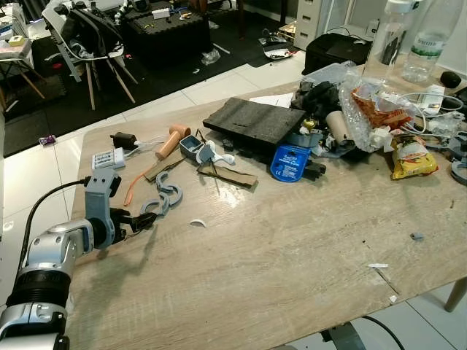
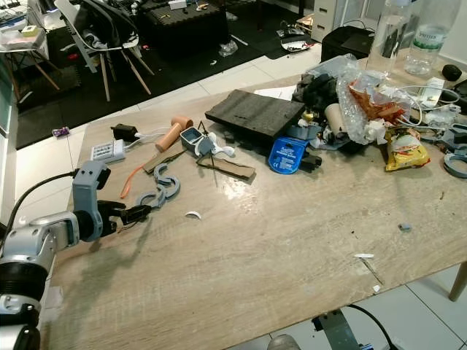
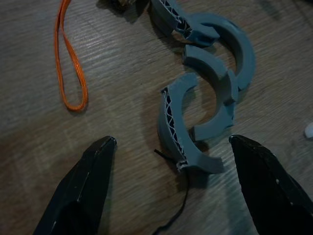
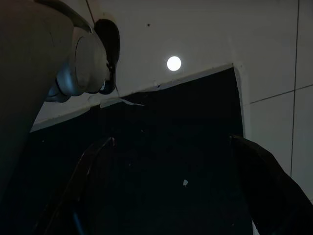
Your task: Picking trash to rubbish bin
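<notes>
The left gripper [image 1: 143, 219] reaches out low over the wooden desk [image 1: 292, 255] near its 9 o'clock edge, its two black fingers [image 3: 83, 191] spread apart and grasping nothing. Just ahead of the fingertips, toward 1 o'clock from them, lies a cluster of grey curved plastic pieces [image 3: 205, 98], broken ring segments showing a lattice fill at their cut ends; the nearest piece sits between the open fingers without touching either. A thin black thread [image 3: 178, 210] trails from that piece toward the gripper. At 11 o'clock from the gripper an orange loop of band [image 3: 68, 63] lies flat on the wood. A small white curved chip [image 1: 197, 222] rests at 3 o'clock from the grey pieces, apart from them.

Farther up the desk, around 12 o'clock, are a white power adapter [image 1: 108, 157], a black plug [image 1: 122, 139], a wooden mallet [image 1: 172, 141], a strip of cardboard [image 1: 230, 176], a dark foam slab [image 1: 255, 120] and a blue round tag [image 1: 290, 162]. The 2 o'clock corner holds a heap of litter: a crumpled clear wrapper with orange print [image 1: 372, 109], a cardboard tube [image 1: 337, 125], a yellow snack bag [image 1: 413, 159] and two clear bottles [image 1: 390, 33]. Small white scraps [image 1: 378, 266] lie near the 4 o'clock edge.

The right gripper [image 4: 171, 191] hangs in shade above a dark mat and white floor tiles [image 4: 274, 58], its fingers wide apart and empty.
</notes>
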Motion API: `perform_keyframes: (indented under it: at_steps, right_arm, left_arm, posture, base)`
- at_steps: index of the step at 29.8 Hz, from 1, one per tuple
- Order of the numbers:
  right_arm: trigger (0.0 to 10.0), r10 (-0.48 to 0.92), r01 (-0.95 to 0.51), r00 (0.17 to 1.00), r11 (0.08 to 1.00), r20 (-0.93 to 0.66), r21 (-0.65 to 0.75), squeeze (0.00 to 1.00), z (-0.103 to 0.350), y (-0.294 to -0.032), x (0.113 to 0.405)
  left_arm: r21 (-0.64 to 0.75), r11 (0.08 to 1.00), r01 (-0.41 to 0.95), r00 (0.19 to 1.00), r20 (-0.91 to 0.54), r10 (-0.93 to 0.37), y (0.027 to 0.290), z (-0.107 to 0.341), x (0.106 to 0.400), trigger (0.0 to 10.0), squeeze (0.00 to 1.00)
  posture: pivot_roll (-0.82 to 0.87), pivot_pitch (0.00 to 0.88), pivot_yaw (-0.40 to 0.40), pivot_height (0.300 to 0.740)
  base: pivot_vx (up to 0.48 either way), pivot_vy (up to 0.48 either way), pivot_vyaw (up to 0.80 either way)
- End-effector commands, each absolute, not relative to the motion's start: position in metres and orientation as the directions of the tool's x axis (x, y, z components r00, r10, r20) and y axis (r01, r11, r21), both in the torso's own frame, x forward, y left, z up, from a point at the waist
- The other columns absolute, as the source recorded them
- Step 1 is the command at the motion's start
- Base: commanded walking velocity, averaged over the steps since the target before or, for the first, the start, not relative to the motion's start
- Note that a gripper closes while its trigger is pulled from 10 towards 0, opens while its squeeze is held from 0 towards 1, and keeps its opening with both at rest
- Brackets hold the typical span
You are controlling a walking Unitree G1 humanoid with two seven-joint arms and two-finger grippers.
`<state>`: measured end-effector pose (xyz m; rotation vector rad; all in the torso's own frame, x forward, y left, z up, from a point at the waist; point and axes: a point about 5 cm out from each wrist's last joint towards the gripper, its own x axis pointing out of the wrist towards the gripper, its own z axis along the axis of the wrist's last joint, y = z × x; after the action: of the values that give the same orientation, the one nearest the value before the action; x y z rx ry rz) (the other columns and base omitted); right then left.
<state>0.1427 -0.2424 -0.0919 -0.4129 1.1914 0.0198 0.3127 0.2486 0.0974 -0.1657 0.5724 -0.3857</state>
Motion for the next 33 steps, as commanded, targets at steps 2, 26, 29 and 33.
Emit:
perform_keyframes:
  at_steps: [2, 26, 29, 33]
  right_arm:
    - [10.0, -0.186, -0.248, 0.366, 0.925, -0.912, -0.288, 0.00, -0.094, -0.237, 0.140]
    - [10.0, -0.186, -0.247, 0.364, 0.926, -0.913, -0.287, 0.00, -0.095, -0.237, 0.139]
    - [10.0, -0.185, -0.248, 0.364, 0.925, -0.913, -0.287, 0.00, -0.095, -0.236, 0.138]
    - [10.0, -0.185, -0.250, 0.364, 0.925, -0.913, -0.287, 0.00, -0.095, -0.236, 0.139]
  left_arm:
    - [-0.296, 0.916, 0.272, 0.730, -0.557, -0.396, 0.243, 0.074, 0.301, 10.0, 0.00]
    - [-0.003, 0.993, 0.117, 0.686, -0.723, -0.083, 0.215, 0.020, 0.296, 0.0, 0.00]
    - [0.001, 0.993, 0.121, 0.676, -0.732, -0.081, 0.214, 0.016, 0.293, 0.0, 0.00]
    - [0.005, 0.993, 0.119, 0.676, -0.733, -0.077, 0.213, 0.015, 0.294, 0.0, 0.00]
  posture:
    - [-0.16, 0.073, 0.096, 0.740]
    - [-0.16, 0.074, 0.101, 0.740]
    - [-0.16, 0.074, 0.101, 0.740]
    - [-0.16, 0.075, 0.102, 0.740]
  base:
    - [0.000, 0.000, 0.00]
    - [0.000, 0.000, 0.00]
    - [0.000, 0.000, 0.00]
    - [0.000, 0.000, 0.00]
